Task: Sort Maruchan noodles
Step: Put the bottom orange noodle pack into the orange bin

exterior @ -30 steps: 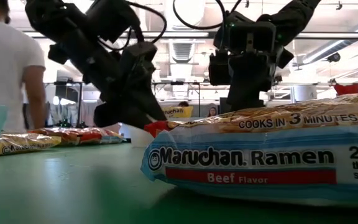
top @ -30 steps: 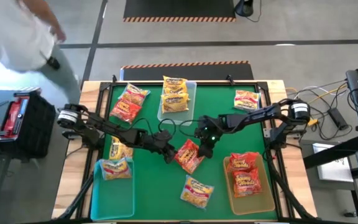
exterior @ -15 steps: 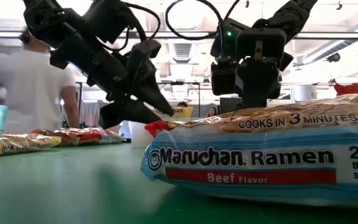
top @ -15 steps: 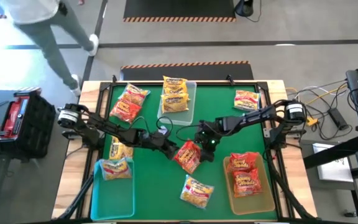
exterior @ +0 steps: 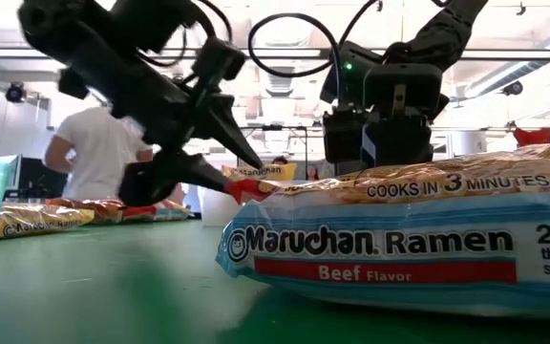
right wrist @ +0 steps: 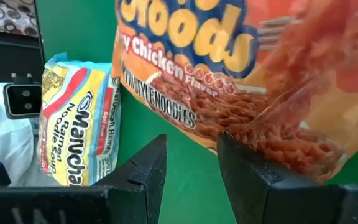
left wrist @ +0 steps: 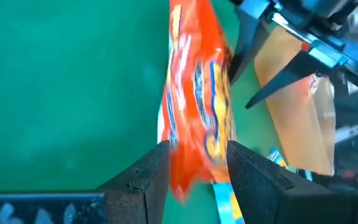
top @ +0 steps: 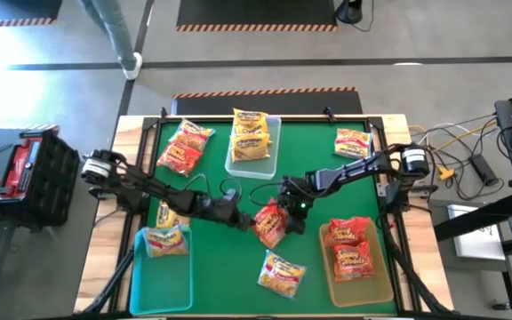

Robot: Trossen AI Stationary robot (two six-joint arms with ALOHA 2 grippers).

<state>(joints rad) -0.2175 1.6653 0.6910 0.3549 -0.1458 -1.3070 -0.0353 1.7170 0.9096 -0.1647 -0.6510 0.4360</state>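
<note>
Left hand pinches a crinkly red packet; right hand's hold, seemingly empty, can't tell.

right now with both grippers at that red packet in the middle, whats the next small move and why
Probably bring the right gripper's fingers onto the packet's free edge: the left fingers pinch one end of the red packet, while the right gripper sits at the other edge, nearer the tan bin already holding red packets.

Bare green mat between the teal bin and the loose yellow-blue packet.
</note>
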